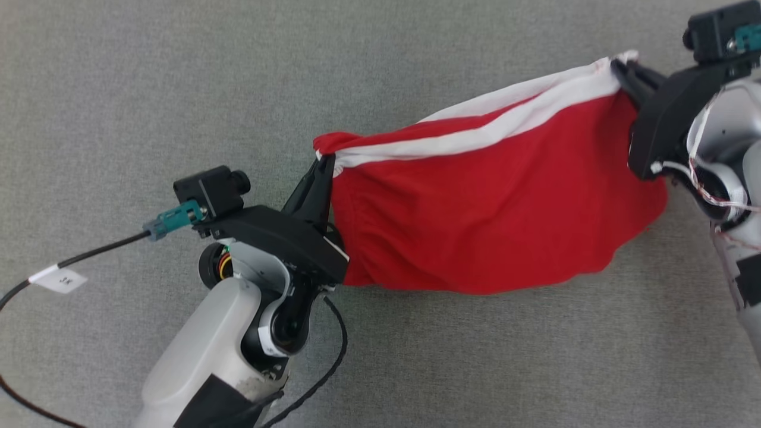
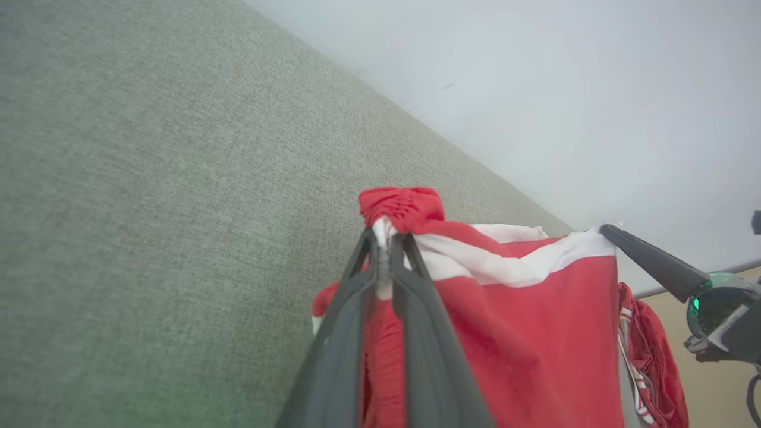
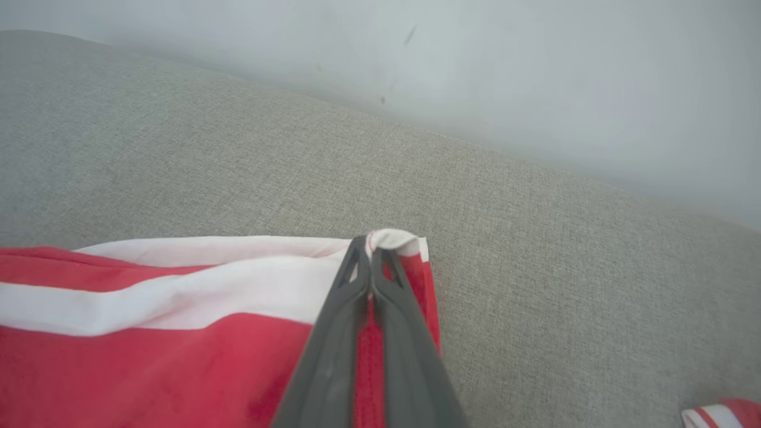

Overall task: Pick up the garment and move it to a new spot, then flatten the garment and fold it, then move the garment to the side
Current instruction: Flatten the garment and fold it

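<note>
My left hand (image 1: 324, 165) is pinched narrow on one end of the garment (image 1: 493, 202), its two dark fingers closed on the bunched red and white hem. In the left wrist view a gathered red tuft pokes out past the fingertips. My right hand (image 1: 619, 66) is clamped tight on the garment's opposite end, gripping a white corner that folds over its tips.

The garment is red with a white band along its top edge. It hangs stretched between the two hands, the band pulled fairly taut and the red body sagging beneath it. I cannot tell whether its lowest fold touches the surface (image 1: 178, 71), a grey woven cloth lying under and all around the garment.

Out past the garment's left-hand end, a black cable (image 1: 101, 252) with a white label (image 1: 59, 278) runs from my left wrist camera. Beyond the garment, a pale wall (image 3: 475, 59) meets the far edge of the surface.
</note>
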Tool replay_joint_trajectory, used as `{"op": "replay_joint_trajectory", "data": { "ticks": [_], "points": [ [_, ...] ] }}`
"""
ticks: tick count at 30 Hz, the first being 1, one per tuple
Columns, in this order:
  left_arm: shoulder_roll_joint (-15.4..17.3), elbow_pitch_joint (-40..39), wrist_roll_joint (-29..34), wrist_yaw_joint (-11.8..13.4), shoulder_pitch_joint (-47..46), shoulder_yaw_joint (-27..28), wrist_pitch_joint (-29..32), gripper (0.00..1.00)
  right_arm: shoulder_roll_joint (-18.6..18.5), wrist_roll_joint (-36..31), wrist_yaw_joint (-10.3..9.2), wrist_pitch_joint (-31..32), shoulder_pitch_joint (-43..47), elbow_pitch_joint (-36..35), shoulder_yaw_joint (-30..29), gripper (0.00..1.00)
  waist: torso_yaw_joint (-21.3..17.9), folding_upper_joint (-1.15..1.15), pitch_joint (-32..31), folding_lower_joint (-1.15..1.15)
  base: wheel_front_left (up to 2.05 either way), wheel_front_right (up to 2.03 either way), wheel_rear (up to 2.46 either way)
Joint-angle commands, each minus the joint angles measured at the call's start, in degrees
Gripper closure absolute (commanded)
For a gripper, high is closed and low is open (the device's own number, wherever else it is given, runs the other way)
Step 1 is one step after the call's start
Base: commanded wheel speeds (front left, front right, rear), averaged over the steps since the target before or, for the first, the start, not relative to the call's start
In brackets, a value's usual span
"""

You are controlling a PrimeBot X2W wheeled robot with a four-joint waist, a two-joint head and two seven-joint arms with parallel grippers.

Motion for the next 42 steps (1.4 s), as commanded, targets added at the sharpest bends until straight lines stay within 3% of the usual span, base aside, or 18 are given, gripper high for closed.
{"op": "replay_joint_trajectory", "data": {
  "ticks": [1, 11, 12, 13, 20, 27, 32, 36, 42],
  "points": [
    [-0.28, 0.54, 0.34, -0.05, -1.13, 0.19, -0.50, 1.00, 0.40, -0.54, -0.15, -1.29, -1.62, 1.13, 0.32, 1.00, 0.70, -0.01, 1.27, -0.01, 0.00, 0.00, 0.00],
    [-1.52, 3.99, 1.04, 0.33, -4.78, 0.93, -2.12, 1.00, 2.99, -2.46, -0.15, -6.02, -7.63, 10.67, 1.36, 1.00, 0.89, -0.01, 2.62, -0.01, 0.00, 0.00, 0.00],
    [-1.69, 4.38, 1.12, 0.26, -4.98, 0.85, -2.35, 0.27, 3.57, -2.35, -0.15, -5.97, -7.84, 11.73, 1.28, 0.00, 0.87, -0.01, 2.45, -0.01, 0.00, 0.00, 0.00],
    [-1.83, 4.69, 1.08, 0.25, -5.07, 0.85, -2.51, 0.00, 4.12, -2.11, -0.15, -6.26, -7.97, 12.33, 1.47, 0.00, 0.81, -0.01, 2.20, -0.01, 0.00, 0.00, 0.00],
    [-0.51, 6.29, 2.86, 0.41, -3.28, 0.29, -4.38, 0.00, 4.28, -0.54, -0.15, -4.29, -8.06, 14.74, 2.52, 0.00, 0.16, -0.01, -1.34, -0.01, 0.00, 0.00, 0.00],
    [3.97, 3.55, 8.18, 2.15, 2.16, -1.41, -9.48, 0.00, 2.95, 1.18, -0.15, 2.61, -5.11, 14.98, 0.13, 0.00, -0.27, -0.01, -5.54, -0.01, 0.00, 0.00, 0.00],
    [8.18, -0.58, 15.43, 4.98, 8.02, -4.34, -12.58, 0.00, 2.79, -0.05, -0.15, 7.85, -1.11, 15.48, -4.49, 0.00, 0.60, -0.01, -7.52, -0.01, 0.00, 0.00, 0.00],
    [11.53, -6.97, 23.08, 5.69, 14.43, -5.63, -14.03, 0.00, 4.52, -2.31, -0.15, 10.17, 2.07, 16.27, -9.92, 0.00, 1.72, -0.01, -7.41, -0.01, 0.00, 0.00, 0.00],
    [12.03, -14.03, 32.31, 5.30, 22.67, -2.63, -14.15, 0.00, 6.50, -6.31, -0.15, 11.62, 3.33, 16.80, -14.96, 0.00, 2.79, -0.01, -6.17, -0.01, 0.00, 0.00, 0.00]
  ]
}}
